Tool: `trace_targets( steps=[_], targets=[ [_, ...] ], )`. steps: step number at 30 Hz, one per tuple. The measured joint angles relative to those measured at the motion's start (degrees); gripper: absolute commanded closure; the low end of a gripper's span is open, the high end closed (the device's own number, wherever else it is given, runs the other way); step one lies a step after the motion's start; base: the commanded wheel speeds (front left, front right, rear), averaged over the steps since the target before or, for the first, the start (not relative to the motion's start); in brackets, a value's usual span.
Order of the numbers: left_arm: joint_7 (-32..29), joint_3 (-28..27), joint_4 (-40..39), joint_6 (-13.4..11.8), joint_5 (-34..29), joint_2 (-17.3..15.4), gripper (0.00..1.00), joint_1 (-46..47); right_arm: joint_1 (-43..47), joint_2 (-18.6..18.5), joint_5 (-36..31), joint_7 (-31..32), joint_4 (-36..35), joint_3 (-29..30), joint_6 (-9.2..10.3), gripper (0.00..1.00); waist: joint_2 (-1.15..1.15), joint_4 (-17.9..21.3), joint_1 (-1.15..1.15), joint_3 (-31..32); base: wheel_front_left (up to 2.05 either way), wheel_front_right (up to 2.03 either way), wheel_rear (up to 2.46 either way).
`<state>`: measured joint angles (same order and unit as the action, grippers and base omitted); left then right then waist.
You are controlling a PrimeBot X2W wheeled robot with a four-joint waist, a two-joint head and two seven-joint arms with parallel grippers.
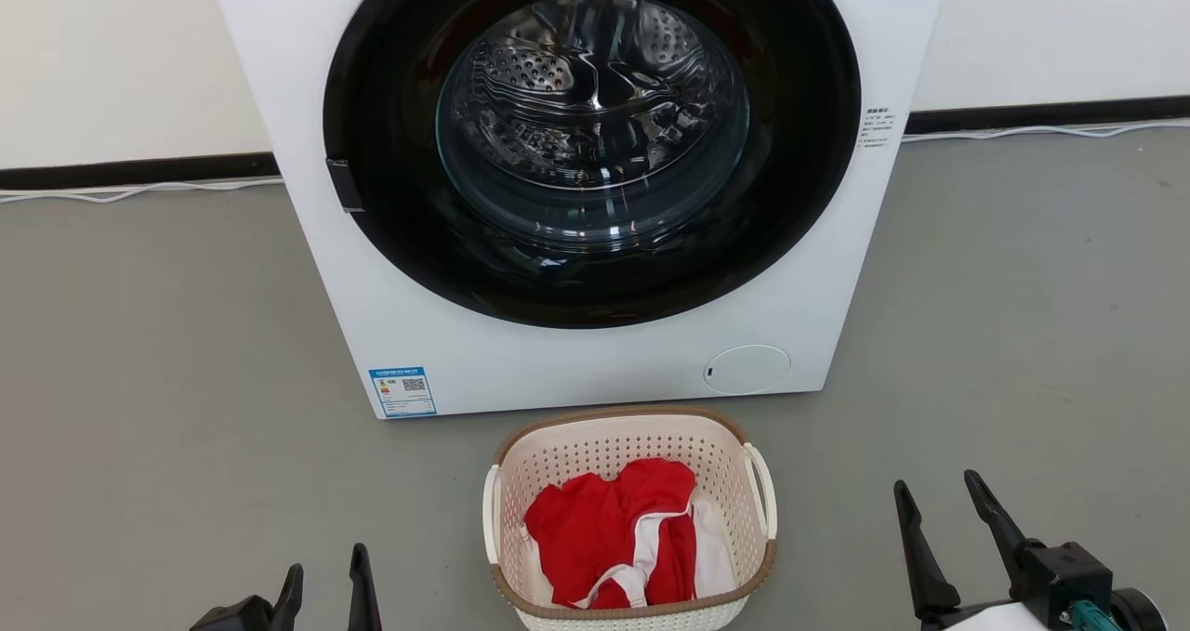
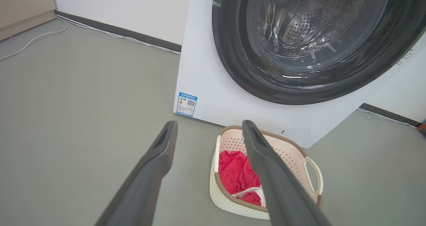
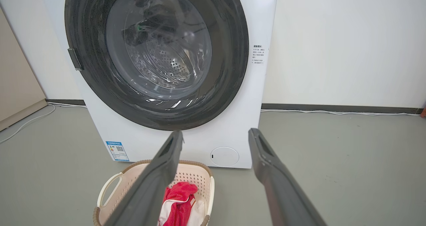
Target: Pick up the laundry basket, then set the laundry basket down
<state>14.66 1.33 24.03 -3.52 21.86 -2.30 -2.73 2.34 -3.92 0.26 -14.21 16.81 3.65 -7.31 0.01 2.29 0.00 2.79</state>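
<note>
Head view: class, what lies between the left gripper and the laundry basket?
Bare grey floor, as the head view shows; the open left gripper stands apart from the laundry basket.

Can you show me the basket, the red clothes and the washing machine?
Basket (image 1: 604, 452): head view, on its holey far wall.
Red clothes (image 1: 604, 519): head view, middle of the red fabric.
Washing machine (image 1: 558, 371): head view, low on its white front.

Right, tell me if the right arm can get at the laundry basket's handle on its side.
Probably yes. The right gripper stands open beside the laundry basket, apart from it, and the white handle on that side faces it with nothing between. The red clothes lie inside, away from the handle.
</note>
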Motion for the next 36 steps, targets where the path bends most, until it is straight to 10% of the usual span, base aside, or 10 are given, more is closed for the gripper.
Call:
trace_targets(
  steps=[9,10,36],
  targets=[
    [0.0,-0.4,-1.5,0.0,-0.3,0.0,0.00,-0.3,0.0,0.3,0.0,0.0,1.2,1.6,0.00,0.00,0.00,-1.2,0.00,0.1,0.00,0.00,0.00],
    [0.0,-0.3,-1.1,0.0,-0.2,0.1,1.00,-0.3,0.0,0.4,0.0,0.1,1.7,1.6,0.00,1.00,0.00,-1.2,0.00,0.1,0.00,0.00,0.00],
    [-3.8,-1.1,0.0,1.6,12.1,0.5,1.00,-1.5,1.1,1.2,16.2,3.7,3.7,1.9,0.01,1.00,0.00,-1.4,0.01,-0.5,0.00,0.00,0.00]
  ],
)
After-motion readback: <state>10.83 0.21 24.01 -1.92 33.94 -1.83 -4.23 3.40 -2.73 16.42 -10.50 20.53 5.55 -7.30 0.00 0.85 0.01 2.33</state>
